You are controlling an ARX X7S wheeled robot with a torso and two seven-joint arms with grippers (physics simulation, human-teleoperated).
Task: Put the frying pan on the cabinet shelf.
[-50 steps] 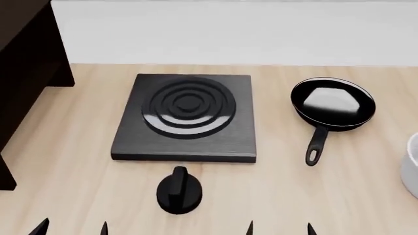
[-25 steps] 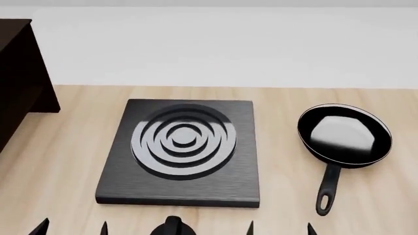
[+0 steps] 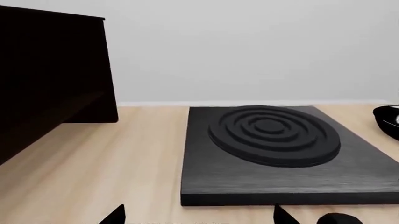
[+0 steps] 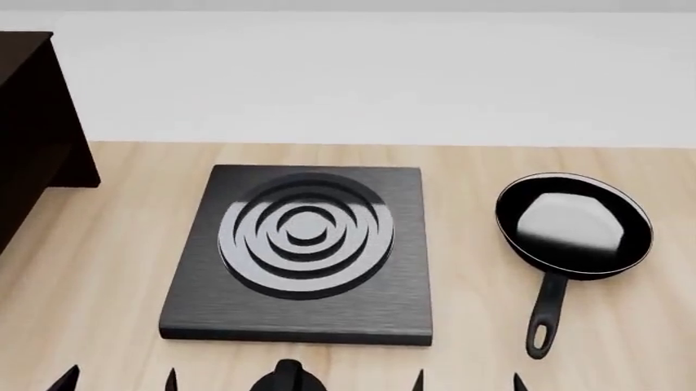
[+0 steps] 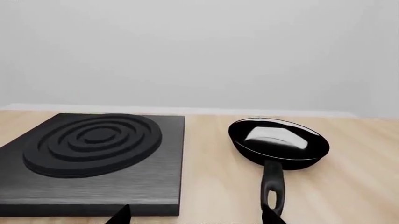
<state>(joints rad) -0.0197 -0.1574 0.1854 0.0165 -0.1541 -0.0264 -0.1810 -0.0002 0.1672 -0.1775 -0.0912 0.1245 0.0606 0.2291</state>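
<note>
The frying pan (image 4: 573,221) lies on the wooden counter to the right of the burner plate, with its long handle (image 4: 547,314) pointing toward me. It also shows in the right wrist view (image 5: 279,140), and its rim shows at the edge of the left wrist view (image 3: 388,120). The dark cabinet shelf (image 4: 33,138) stands at the far left and fills the side of the left wrist view (image 3: 50,79). My left gripper (image 4: 120,381) is open and empty near the counter's front, as the left wrist view (image 3: 198,218) shows. My right gripper (image 4: 469,381) is open and empty, with one fingertip beside the handle's loop in the right wrist view (image 5: 196,218).
A flat black burner plate (image 4: 299,252) with concentric rings lies mid-counter between the cabinet and the pan. A black round knob (image 4: 288,379) sits just in front of it, between my grippers. A white wall runs behind the counter.
Since a second ago the head view has shifted, so the plate, pan and knob sit lower in it and the white pot has left the right edge. Nothing has moved in the last half second.
</note>
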